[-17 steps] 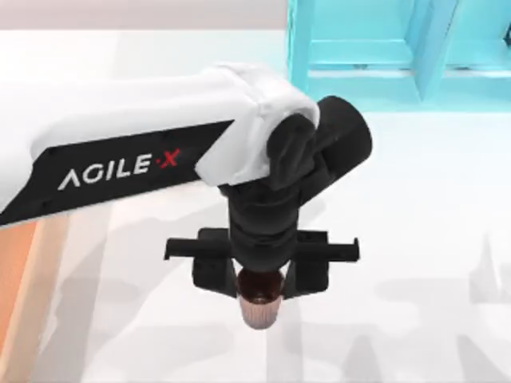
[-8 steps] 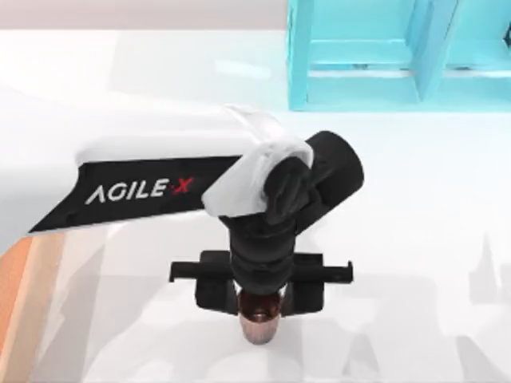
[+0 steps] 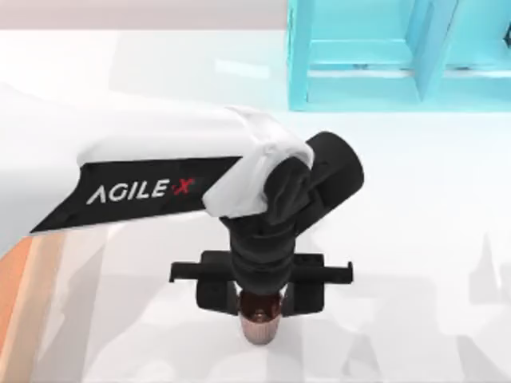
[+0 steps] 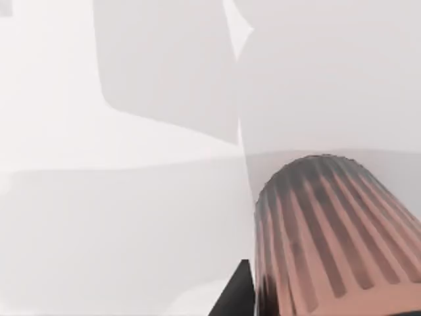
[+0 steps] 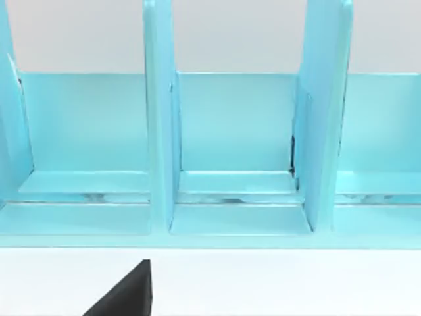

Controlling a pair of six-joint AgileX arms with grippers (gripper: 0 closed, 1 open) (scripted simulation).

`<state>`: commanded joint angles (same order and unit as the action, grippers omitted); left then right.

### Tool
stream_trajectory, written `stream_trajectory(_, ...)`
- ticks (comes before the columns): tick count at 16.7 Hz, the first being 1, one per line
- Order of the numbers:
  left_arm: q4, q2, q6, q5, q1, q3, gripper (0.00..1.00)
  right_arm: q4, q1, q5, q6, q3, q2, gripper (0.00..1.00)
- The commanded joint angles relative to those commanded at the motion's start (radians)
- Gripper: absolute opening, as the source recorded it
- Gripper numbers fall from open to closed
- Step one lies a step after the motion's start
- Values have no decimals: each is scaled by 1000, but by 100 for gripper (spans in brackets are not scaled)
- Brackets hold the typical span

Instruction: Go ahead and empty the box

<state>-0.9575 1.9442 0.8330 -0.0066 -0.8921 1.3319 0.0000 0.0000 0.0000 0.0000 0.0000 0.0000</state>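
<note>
Copper ribbed cup [image 3: 259, 325] clamped in left hand [image 3: 259, 297], over white table [image 3: 415, 239]

Three cameras, three places to look from.

Our top camera hangs above the white surface [image 3: 415, 239] and looks straight down, so close that our left arm [image 3: 152, 171] takes up much of its picture. It shares the turquoise shelf [image 3: 363, 56] with our right wrist camera, which faces the shelf [image 5: 230, 151] from the front, quite near. Our left wrist camera sits very near a ribbed brown cup [image 4: 329, 243] and looks past it onto the surface; the top camera sees that cup [image 3: 258, 319] too.
</note>
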Motion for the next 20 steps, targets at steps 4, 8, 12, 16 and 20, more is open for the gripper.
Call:
stream_trajectory(4,0,0,0,0,0,0,75,0,0,0,0,0,0,100)
stream_trajectory(8,0,0,0,0,0,0,100,0,0,0,0,0,0,100)
stream_trajectory(12,0,0,0,0,0,0,100,0,0,0,0,0,0,100)
stream_trajectory(16,0,0,0,0,1,0,100,0,0,0,0,0,0,100)
stream_trajectory(20,-72,-12,5,1,-5,73,100,0,0,0,0,0,0,100)
